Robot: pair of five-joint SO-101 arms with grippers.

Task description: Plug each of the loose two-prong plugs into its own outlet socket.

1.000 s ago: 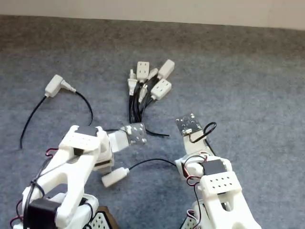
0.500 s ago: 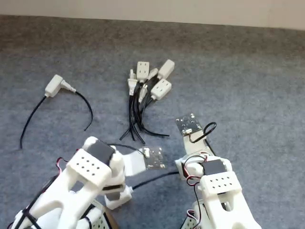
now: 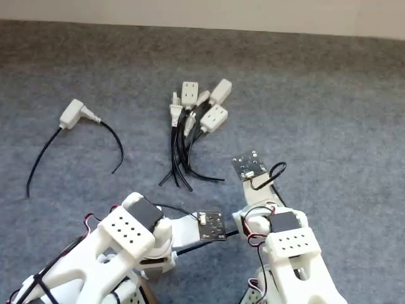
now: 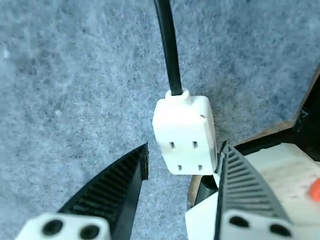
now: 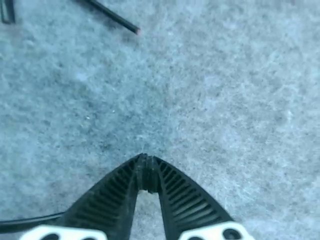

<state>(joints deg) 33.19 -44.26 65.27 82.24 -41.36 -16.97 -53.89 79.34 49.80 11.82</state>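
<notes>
Straddling the white outlet socket [image 4: 185, 135], the left gripper [image 4: 183, 150] points steeply down with its fingers [image 4: 120, 180] spread open, one on either side of the block; the socket lies on the grey tabletop [image 3: 329, 114] on the near side of the bundle of cords, plugs and sockets [image 3: 190, 120], under the left arm's wrist. It is boxy, with two pairs of slots in its face and a black cord [image 4: 167, 45] leaving a rounded collar at the far end; the right gripper [image 5: 146, 165], near and right of the bundle, aims down at bare tabletop, its fingers closed tip to tip on nothing.
</notes>
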